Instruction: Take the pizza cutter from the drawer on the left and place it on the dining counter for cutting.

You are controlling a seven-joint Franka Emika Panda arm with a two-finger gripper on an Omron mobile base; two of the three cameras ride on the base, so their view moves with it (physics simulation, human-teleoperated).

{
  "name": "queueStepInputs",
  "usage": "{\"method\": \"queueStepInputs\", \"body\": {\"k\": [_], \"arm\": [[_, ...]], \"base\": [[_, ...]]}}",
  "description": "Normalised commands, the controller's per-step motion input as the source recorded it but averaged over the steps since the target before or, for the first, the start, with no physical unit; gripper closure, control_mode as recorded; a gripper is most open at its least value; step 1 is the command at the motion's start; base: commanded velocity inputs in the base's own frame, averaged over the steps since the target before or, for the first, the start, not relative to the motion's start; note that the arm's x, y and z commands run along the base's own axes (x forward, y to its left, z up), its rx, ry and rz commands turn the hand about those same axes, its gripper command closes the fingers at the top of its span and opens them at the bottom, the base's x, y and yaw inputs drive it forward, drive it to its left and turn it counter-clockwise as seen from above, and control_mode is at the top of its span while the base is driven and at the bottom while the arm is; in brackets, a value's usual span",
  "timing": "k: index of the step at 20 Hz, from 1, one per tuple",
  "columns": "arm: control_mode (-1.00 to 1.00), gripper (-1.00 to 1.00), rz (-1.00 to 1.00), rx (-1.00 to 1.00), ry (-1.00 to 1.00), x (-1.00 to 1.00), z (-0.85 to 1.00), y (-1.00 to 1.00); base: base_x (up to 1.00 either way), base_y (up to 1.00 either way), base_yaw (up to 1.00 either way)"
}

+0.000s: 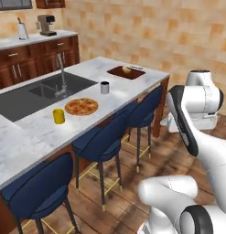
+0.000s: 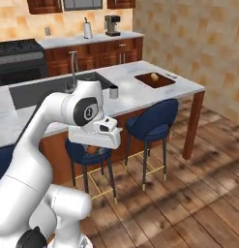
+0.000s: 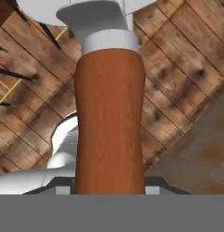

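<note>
On the dining counter (image 1: 132,84), going from its left end, we see a yellow cup (image 1: 59,116) just left of a pizza (image 1: 81,106), the sink (image 1: 41,93) behind them, then a grey mug (image 1: 104,87), then a wooden board (image 1: 126,72) at the far right end. Blue stools (image 1: 103,141) line its near side. In the hand view we hold the pizza cutter (image 3: 109,122) — its reddish-brown handle fills the gripper (image 3: 109,188), pinched between the jaws, above the wooden floor (image 3: 186,68) beside the counter.
</note>
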Motion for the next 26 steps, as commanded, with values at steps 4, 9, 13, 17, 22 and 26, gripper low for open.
{"method": "queueStepInputs", "body": {"k": [4, 9, 13, 17, 22, 26], "arm": [[1.00, 1.00, 0.00, 0.00, 0.00, 0.00, 0.00, 0.00], [1.00, 1.00, 0.00, 0.00, 0.00, 0.00, 0.00, 0.00], [1.00, 1.00, 0.00, 0.00, 0.00, 0.00, 0.00, 0.00], [1.00, 1.00, 0.00, 0.00, 0.00, 0.00, 0.00, 0.00], [1.00, 1.00, 0.00, 0.00, 0.00, 0.00, 0.00, 0.00], [1.00, 1.00, 0.00, 0.00, 0.00, 0.00, 0.00, 0.00]], "base": [[0.90, -0.56, 0.60], [0.86, -0.47, 0.63], [0.77, -0.45, 0.65], [0.73, -0.58, 0.61], [0.64, -0.62, 0.50], [0.38, -0.06, 0.03]]}}
